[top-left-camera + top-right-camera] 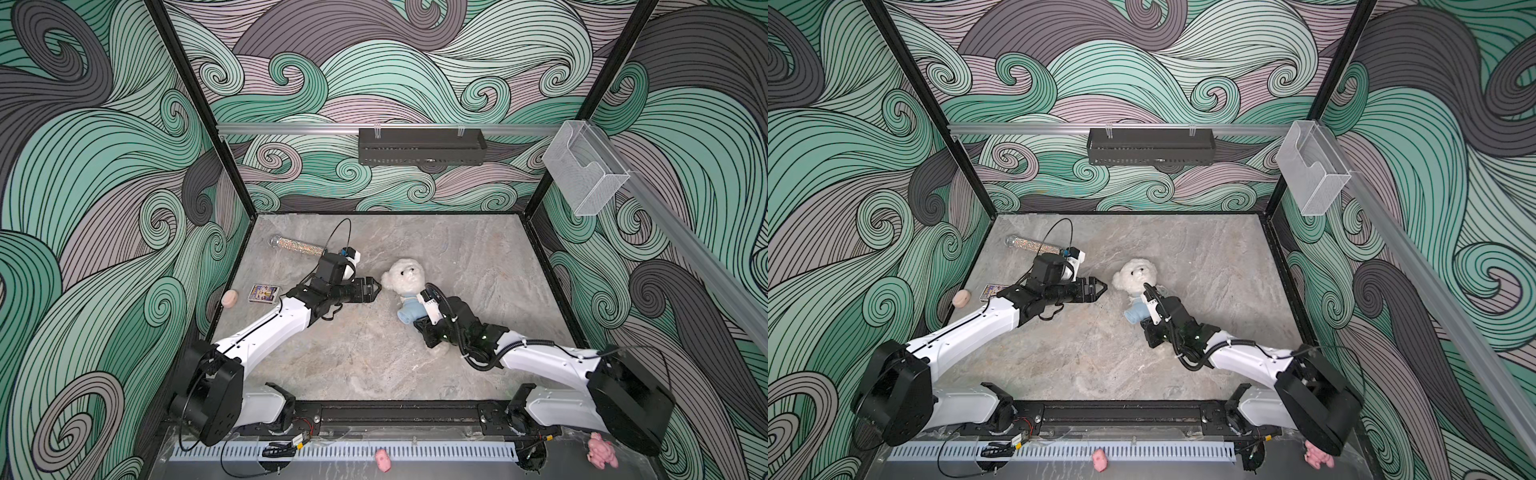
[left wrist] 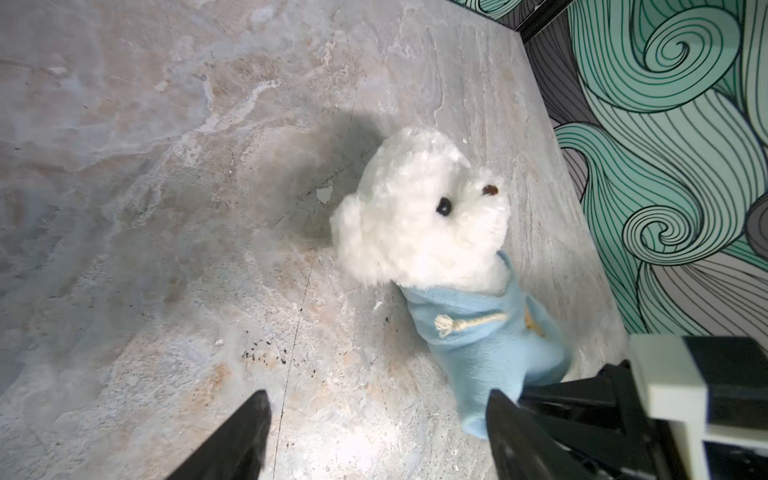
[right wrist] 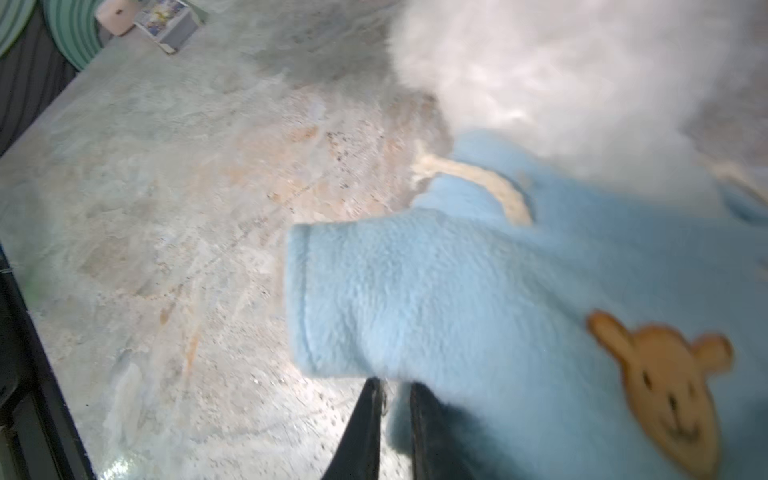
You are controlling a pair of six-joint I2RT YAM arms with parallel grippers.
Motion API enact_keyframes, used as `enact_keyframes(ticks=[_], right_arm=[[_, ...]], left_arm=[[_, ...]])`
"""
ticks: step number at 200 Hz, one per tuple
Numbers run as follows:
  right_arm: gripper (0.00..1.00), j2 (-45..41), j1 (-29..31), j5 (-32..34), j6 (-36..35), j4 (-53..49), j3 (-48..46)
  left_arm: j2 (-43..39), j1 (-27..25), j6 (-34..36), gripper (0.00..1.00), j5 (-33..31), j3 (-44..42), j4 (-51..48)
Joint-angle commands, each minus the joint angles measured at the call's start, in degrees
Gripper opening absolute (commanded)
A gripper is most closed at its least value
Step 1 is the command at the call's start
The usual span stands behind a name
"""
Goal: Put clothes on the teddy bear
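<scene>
Right tool (image 3: 395,386) up close is pinched nearly together on the hem of the blue hoodie (image 3: 457,299), looks like. Teddy bear (image 1: 405,274) lies mid-tabletop (image 1: 365,365), head already through the neck. No paw shows at the sleeve, so I'd guess arms and tugging down remain. Left tool (image 1: 372,289) gapes empty beside its head.

1. A clear tube (image 1: 297,246) full of glitter lies on the grey marbled desk (image 1: 374,365), towards its far left corner.
2. A small printed card box (image 1: 264,294) lies near the desk's left edge, with a round peach lump (image 1: 229,298) just beside it.
3. A black perforated basket (image 1: 422,145) hangs from the rail on the back wall.
4. A silver-white mesh holder (image 1: 584,170) hangs on the right wall.
5. A small pink plush toy (image 1: 382,460) lies in front of the desk near the middle. A larger pink plush toy (image 1: 600,453) lies at the right.
</scene>
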Motion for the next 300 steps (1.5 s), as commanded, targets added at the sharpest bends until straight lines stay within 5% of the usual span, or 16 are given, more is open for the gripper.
enact_keyframes(ticks=[1, 43, 80, 147, 196, 244, 274, 300], right_arm=[[0.21, -8.36, -2.8, 4.27, -1.99, -8.62, -1.71], [0.48, -21.54, -2.68, 6.49, -10.87, -6.87, -4.87], [0.6, -23.95, -4.99, 15.67, -8.58, -4.55, -6.39], [0.64, -23.55, -25.92, 3.02, 2.53, -11.65, 1.68], [0.66, -22.19, -36.14, -4.11, 5.89, -12.02, 2.87], [0.68, -22.41, -37.3, -7.07, 3.17, -1.22, -1.06], [0.82, -18.61, -36.98, -14.31, 0.78, 5.85, -1.49], [0.87, -14.52, -34.63, -15.39, -3.82, 4.22, 1.76]], left_arm=[[-0.21, -2.27, 3.76, 0.81, 0.05, 1.4, 3.81], [-3.48, -5.27, 10.77, 0.81, -1.45, -1.35, 11.88], [-5.04, -12.88, 33.8, 0.82, -3.87, -4.62, 19.42], [13.02, -21.16, 67.36, 0.86, -3.87, 3.23, 20.07], [27.23, -22.31, 71.46, 0.83, -4.04, 14.13, 19.21], [34.98, -22.1, 64.73, 0.52, -9.79, 21.04, 19.16], [32.46, -19.15, 60.52, 0.26, -2.24, 18.83, 19.15], [28.98, -14.82, 57.21, 0.16, 9.27, 15.3, 20.94]])
